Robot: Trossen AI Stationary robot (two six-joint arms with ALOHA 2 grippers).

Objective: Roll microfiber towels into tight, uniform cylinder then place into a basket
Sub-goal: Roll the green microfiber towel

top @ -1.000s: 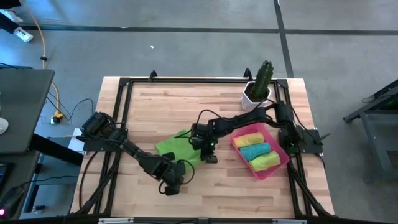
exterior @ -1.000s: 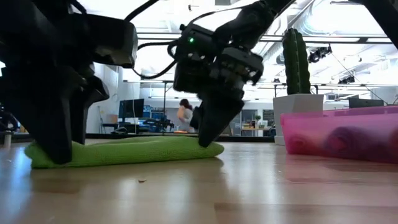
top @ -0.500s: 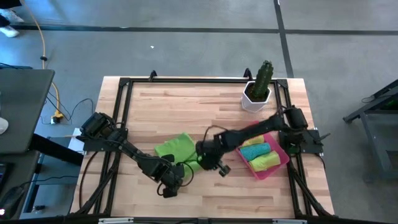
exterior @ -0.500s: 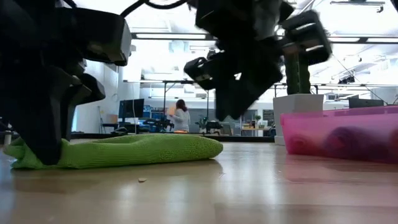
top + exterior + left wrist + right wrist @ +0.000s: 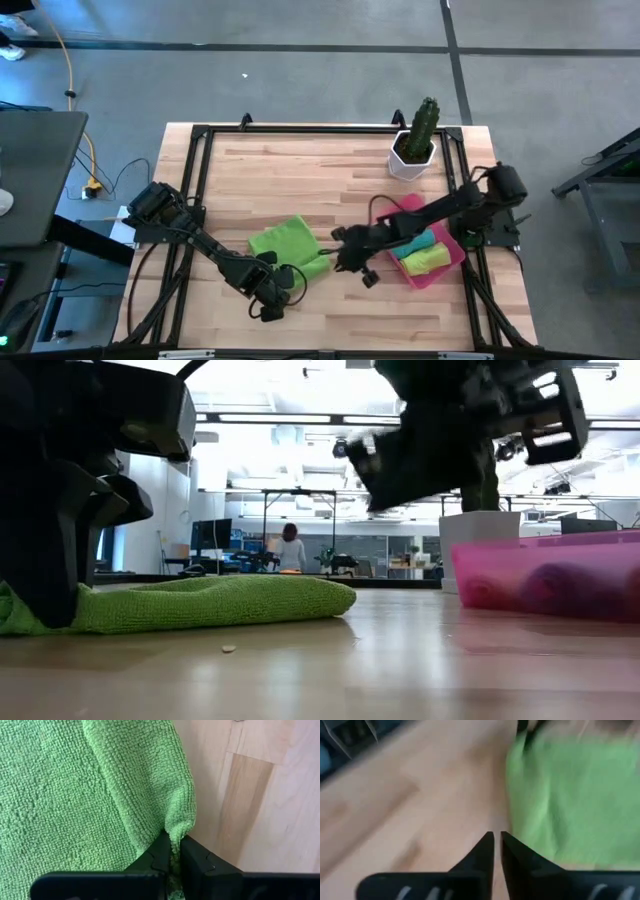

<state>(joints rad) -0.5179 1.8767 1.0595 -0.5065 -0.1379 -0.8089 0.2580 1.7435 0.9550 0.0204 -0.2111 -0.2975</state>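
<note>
A lime green towel (image 5: pixel 284 244) lies mostly flat on the wooden table, also in the low view (image 5: pixel 200 603). My left gripper (image 5: pixel 268 292) is at the towel's near edge and is shut on it (image 5: pixel 172 851). My right gripper (image 5: pixel 356 266) hangs above the table between the towel and the basket, shut and empty (image 5: pixel 495 845). The pink-red basket (image 5: pixel 452 262) at the right holds a yellow, a teal and a lime green rolled towel. My left gripper pinches a bunched bit of the towel's near edge (image 5: pixel 178 831) between its two fingers, which come down from above at a slant. One layer or several, I cannot tell. The rest of the towel lies on the table, with a thick fold running away from the fingers.
A white pot with a green cactus (image 5: pixel 415 140) stands at the far right, behind the basket (image 5: pixel 545 575). A black frame runs round the table's edges (image 5: pixel 200 135). Bare wood lies across the far half of the table (image 5: pixel 300 170).
My right gripper has come off the towel's right edge, risen and gone toward the table's near right, toward the basket. My left gripper has drawn back a little toward the near left, pulling the towel's near edge along the table with it.
</note>
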